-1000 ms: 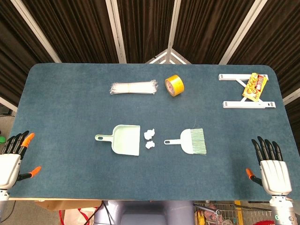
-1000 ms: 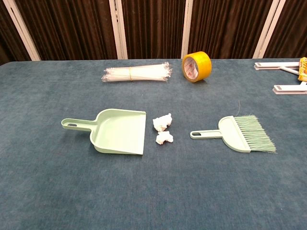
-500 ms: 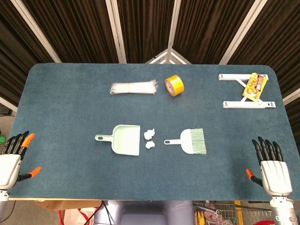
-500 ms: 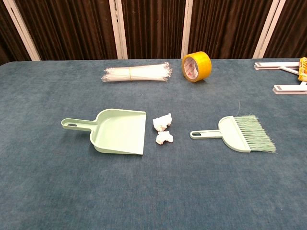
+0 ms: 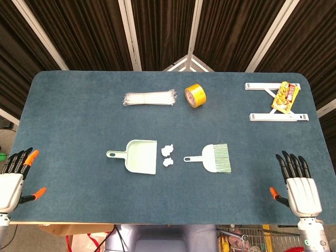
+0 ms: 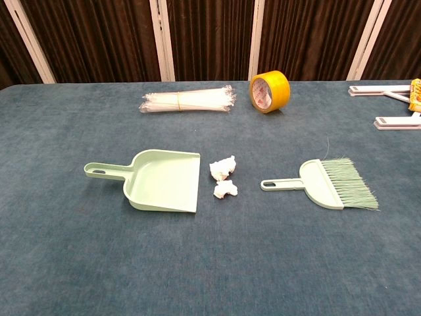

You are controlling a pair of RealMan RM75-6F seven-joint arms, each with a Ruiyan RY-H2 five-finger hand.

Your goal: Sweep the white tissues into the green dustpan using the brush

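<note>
Tissues [image 6: 223,178] beside dustpan [image 6: 162,180] mouth; brush [image 6: 329,184] untouched; left hand [image 5: 11,181] and right hand [image 5: 301,186] spread, empty, at table's near corners. Hard sweeps may scatter tissues.

Head view straight down over whole table [image 5: 68,121], chest view low, nearer, facing forward, sharing its centre
</note>
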